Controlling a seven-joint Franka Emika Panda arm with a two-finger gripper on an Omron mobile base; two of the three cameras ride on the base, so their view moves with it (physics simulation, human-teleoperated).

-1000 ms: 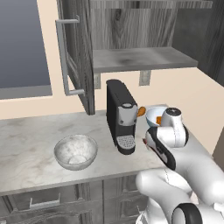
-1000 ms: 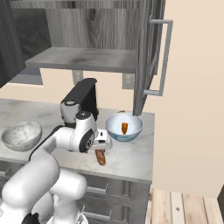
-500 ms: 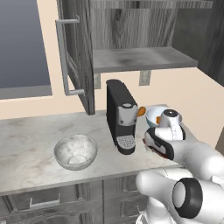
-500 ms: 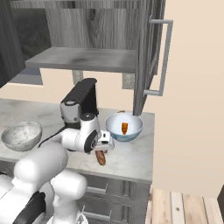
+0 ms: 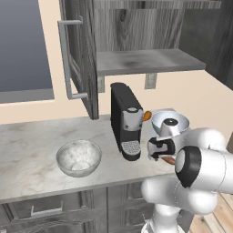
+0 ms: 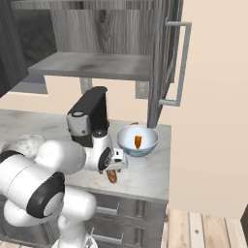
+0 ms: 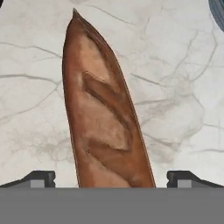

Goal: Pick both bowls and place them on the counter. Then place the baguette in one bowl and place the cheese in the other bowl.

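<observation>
The reddish-brown baguette (image 7: 105,118) lies flat on the marble counter (image 7: 179,83), and its near end runs between the two fingertips of my open gripper (image 7: 111,179). From the side, the gripper (image 6: 115,167) hangs straight over the baguette (image 6: 112,176), just in front of the white and blue bowl (image 6: 151,138). An orange cheese wedge (image 6: 138,141) sits inside that bowl. The grey marbled bowl (image 5: 78,157) stands empty on the counter (image 5: 32,145) to the left of the gripper (image 5: 163,155).
A black coffee machine (image 5: 126,120) stands between the two bowls, close behind the hand. A small orange-brown lump (image 5: 146,115) sits beside it. Above hang a grey shelf (image 5: 141,60) and an open cabinet door (image 5: 79,54). The counter ends just right of the blue bowl.
The hand has mostly just turned at the wrist, staying low over the baguette. Its jaws stay open. Bowls, cheese and baguette have not moved.
</observation>
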